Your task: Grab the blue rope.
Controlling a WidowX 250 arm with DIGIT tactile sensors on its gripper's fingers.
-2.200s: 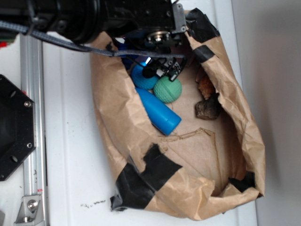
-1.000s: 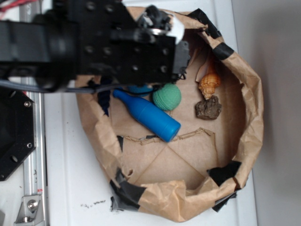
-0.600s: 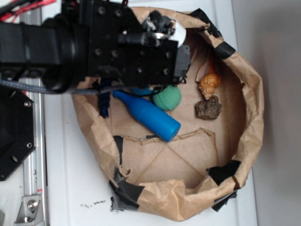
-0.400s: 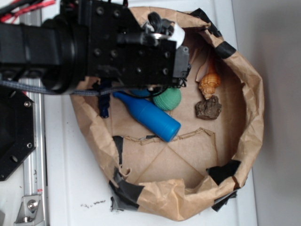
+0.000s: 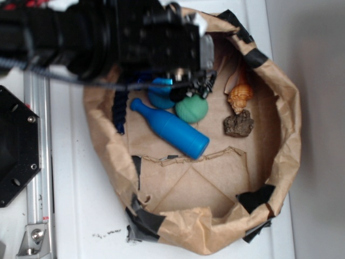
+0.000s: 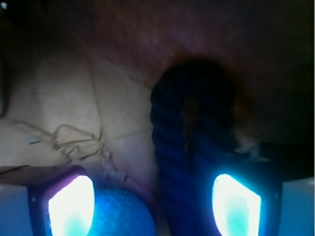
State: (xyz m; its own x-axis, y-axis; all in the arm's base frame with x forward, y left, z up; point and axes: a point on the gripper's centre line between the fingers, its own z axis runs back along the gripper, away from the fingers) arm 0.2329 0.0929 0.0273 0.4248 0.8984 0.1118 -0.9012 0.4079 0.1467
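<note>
Rope is the thing to take: the blue rope [image 6: 189, 162] fills the middle of the wrist view as a dark navy twisted loop, folded double, running from the centre down to the lower edge. In the exterior view only a short stretch of it [image 5: 118, 110] shows, at the left of the paper bag [image 5: 280, 108], hanging below the black arm in the upper left of the frame.

It looks soft and limp, light for its bulk, with a coarse twisted lay that should give good friction and little risk of slipping. Being floppy, it will likely sag and trail when lifted, so a hold across both doubled strands near the middle seems better than one at a bound end.

The tool [image 6: 152, 204] stands open in the wrist view, its two glowing fingers [image 6: 71, 206] at the lower left and lower right, with the rope lying just inside the right one and not yet pinched. A teal ball [image 6: 120, 214] sits between the fingers at the bottom, so closing here may catch it too.

Room is tight. The bag's crumpled brown walls rise all round, and the blue bottle [image 5: 170, 128], a green ball [image 5: 192, 109], a shell [image 5: 240, 93] and a rock [image 5: 239, 123] crowd the upper half. The bag rests on a white surface [image 5: 86, 216].
</note>
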